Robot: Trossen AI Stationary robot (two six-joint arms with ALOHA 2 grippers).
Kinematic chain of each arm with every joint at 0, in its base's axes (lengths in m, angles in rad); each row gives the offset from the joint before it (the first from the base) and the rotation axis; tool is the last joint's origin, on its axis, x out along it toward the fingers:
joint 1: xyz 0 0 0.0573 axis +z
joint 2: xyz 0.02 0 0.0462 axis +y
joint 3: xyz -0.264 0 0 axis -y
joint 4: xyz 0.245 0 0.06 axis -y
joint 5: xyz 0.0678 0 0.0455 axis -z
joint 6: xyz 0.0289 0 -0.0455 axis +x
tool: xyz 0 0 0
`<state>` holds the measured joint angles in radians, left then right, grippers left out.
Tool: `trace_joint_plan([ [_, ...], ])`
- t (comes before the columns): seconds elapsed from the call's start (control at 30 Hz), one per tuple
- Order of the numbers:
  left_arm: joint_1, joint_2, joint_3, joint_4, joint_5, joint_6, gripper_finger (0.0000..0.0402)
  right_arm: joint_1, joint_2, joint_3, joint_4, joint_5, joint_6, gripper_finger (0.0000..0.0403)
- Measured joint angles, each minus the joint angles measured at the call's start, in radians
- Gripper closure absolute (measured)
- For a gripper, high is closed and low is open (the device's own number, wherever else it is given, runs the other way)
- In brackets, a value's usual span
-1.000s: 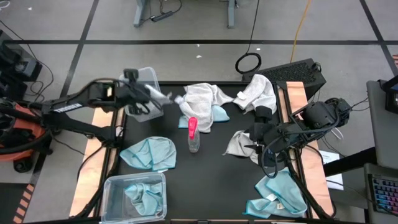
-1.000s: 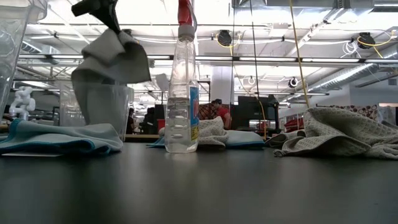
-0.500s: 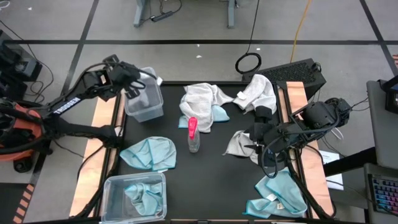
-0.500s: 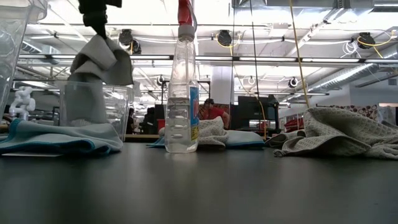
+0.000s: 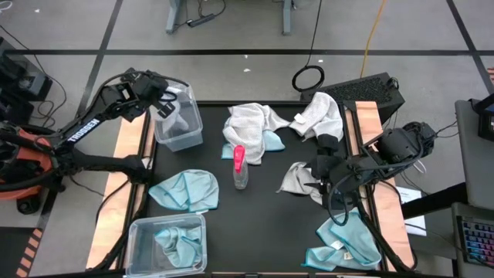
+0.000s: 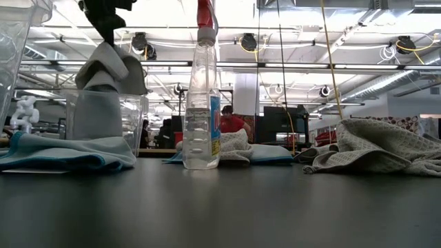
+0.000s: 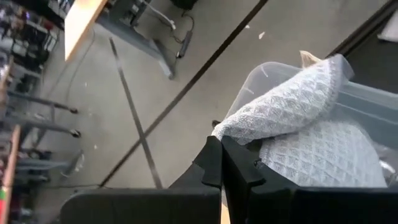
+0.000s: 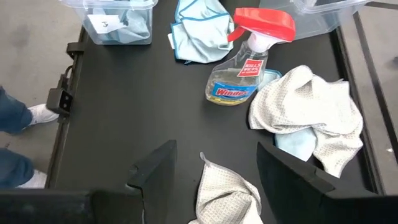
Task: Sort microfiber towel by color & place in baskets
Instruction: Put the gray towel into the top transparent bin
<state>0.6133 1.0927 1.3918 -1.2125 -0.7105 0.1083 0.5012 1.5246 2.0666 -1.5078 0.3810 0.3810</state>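
My left gripper [image 5: 160, 98] is shut on a white microfiber towel [image 5: 178, 113] above the far-left clear basket [image 5: 187, 137]. The towel hangs down into that basket [image 6: 103, 120]. My right gripper [image 5: 319, 176] stands open above a light grey towel [image 5: 296, 178] at the right, its fingers well above that towel without touching it. More white towels [image 5: 251, 123] [image 5: 320, 116] lie at the far side. Light blue towels lie at the left [image 5: 185, 190] and near right [image 5: 349, 239]. The near-left basket [image 5: 137, 232] holds blue towels. My left gripper pinches a folded edge of the white towel [image 7: 231, 133] between its two shut fingers [image 7: 212, 163]. The fingers slant down from the table's left side. The towel [image 6: 105, 67] hangs slack below the fingers, with its lower part inside the basket.
A clear spray bottle with a red top [image 5: 240, 167] stands upright mid-table. A keyboard [image 5: 363, 89] lies beyond the near right corner and a cable loop [image 5: 308, 78] beyond the far edge. A person's shoe and trouser leg [image 8: 25, 118] show beside the table. Bare dark tabletop [image 5: 262, 232] lies at the near middle.
My left gripper has swung toward the table's far left corner and rolled, staying shut on the white towel. The towel has gone from beside the basket's right side to above it and now hangs into it. My right gripper has kept still.
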Motion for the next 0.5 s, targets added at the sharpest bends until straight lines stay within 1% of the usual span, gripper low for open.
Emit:
trace_joint_plan([
  [0.07, 0.011, -0.001, -0.009, 0.002, 0.013, -0.024, 0.0401, 0.001, 0.000, 0.000, 0.000, 0.010, 0.000, 0.0191],
  [0.17, 0.036, 0.008, -0.032, 0.001, 0.062, -0.051, 0.0394, 0.001, 0.000, 0.000, 0.000, 0.013, -0.005, 0.0191],
  [0.33, 0.065, 0.032, -0.102, 0.001, 0.137, -0.114, 0.0385, 0.001, 0.000, 0.000, -0.001, 0.013, -0.020, 0.0191],
  [0.5, 0.082, 0.068, -0.177, 0.016, 0.241, -0.129, 0.0383, 0.001, 0.000, 0.000, -0.001, 0.013, -0.026, 0.0191],
])
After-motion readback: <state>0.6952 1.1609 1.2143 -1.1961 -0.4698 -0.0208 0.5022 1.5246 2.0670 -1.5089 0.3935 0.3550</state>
